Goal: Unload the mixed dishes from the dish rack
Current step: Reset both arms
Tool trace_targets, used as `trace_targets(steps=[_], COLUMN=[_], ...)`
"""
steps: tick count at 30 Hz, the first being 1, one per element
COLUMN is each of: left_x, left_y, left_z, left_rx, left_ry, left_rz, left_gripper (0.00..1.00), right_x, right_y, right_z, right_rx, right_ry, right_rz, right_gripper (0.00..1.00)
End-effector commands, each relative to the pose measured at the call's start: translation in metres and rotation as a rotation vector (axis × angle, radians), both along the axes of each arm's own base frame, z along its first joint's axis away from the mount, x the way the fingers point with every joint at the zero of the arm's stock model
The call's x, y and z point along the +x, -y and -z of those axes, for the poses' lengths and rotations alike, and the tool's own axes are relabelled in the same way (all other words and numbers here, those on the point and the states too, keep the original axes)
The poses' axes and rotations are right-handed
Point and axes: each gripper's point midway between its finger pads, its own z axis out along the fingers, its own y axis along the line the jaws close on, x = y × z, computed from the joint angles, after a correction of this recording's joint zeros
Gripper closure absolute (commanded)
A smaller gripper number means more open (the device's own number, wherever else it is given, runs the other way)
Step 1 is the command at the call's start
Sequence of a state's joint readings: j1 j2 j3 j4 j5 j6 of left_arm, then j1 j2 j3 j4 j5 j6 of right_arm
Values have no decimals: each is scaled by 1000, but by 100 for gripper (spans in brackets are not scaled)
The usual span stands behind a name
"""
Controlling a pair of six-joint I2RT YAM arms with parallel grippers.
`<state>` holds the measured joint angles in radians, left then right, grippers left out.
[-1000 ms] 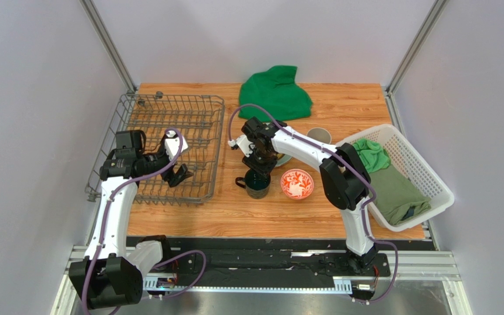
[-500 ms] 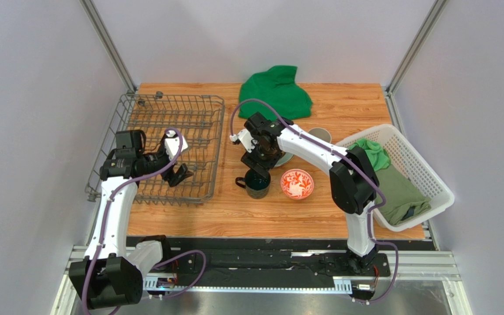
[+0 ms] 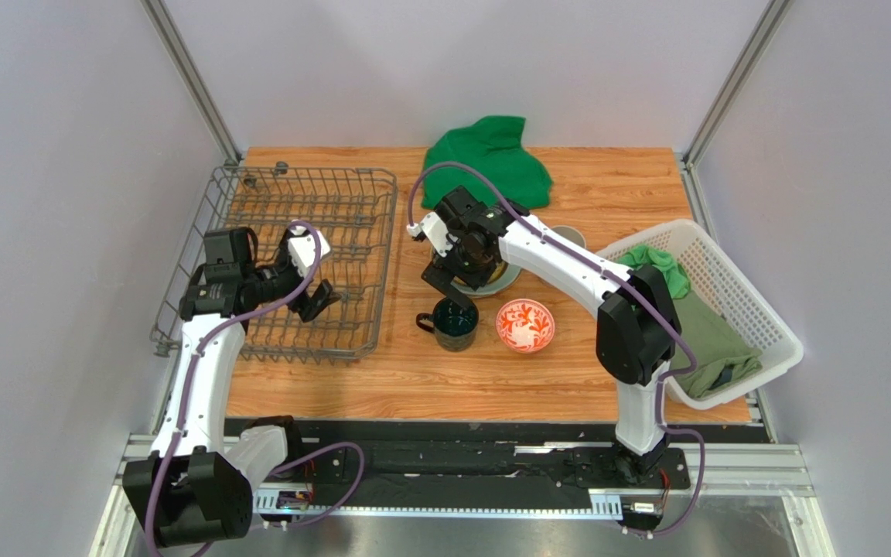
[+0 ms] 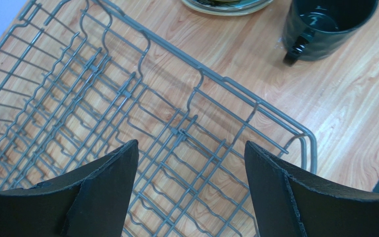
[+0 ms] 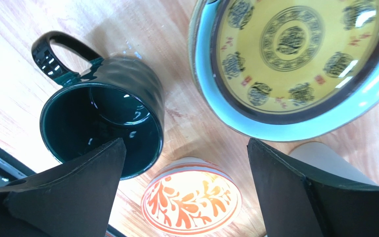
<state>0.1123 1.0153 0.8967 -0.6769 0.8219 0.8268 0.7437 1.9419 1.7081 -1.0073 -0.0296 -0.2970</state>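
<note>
The grey wire dish rack [image 3: 299,250] stands at the left with no dishes showing in it; its wires [image 4: 142,94] fill the left wrist view. My left gripper [image 3: 313,281] [image 4: 191,143] hangs open over the rack's near right corner, holding nothing. The dark teal mug [image 3: 455,324] [image 5: 102,123] stands upright on the table. My right gripper [image 3: 453,279] [image 5: 185,143] is open above and just behind it, touching nothing. Beside the mug are the red-and-white bowl [image 3: 525,325] [image 5: 191,200], the yellow-and-dark patterned plate [image 3: 497,281] [image 5: 295,59] and the beige cup [image 3: 566,239] [image 5: 325,158].
A green cloth [image 3: 485,163] lies at the back middle of the wooden table [image 3: 601,197]. A white lattice basket [image 3: 752,313] with green cloths in it sits at the right edge. Grey walls close in the left, back and right sides.
My right gripper has opened, let go of the teal mug and lifted back toward the plate. The mug stays upright on the table. The left arm shifted slightly.
</note>
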Motion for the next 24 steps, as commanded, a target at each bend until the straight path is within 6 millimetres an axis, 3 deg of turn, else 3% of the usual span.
trace_targets(steps=[1, 7, 14, 18, 24], left_x=[17, 29, 45, 61, 77], left_y=[-5, -15, -25, -34, -42], left_z=[-14, -17, -20, -29, -40], left_rx=[-20, -30, -83, -132, -187], left_ry=[67, 100, 80, 88, 119], left_rz=[-79, -170, -303, -403, -492], left_gripper=[13, 5, 4, 4, 3], right_x=[26, 47, 68, 85, 113], right_y=[-6, -1, 18, 43, 81], right_z=[-53, -75, -98, -112, -150], right_rx=[82, 172, 320, 398, 498], right_ry=[176, 233, 192, 208, 342], right_rz=[33, 157, 287, 367, 525], right_gripper=[1, 0, 0, 1, 0])
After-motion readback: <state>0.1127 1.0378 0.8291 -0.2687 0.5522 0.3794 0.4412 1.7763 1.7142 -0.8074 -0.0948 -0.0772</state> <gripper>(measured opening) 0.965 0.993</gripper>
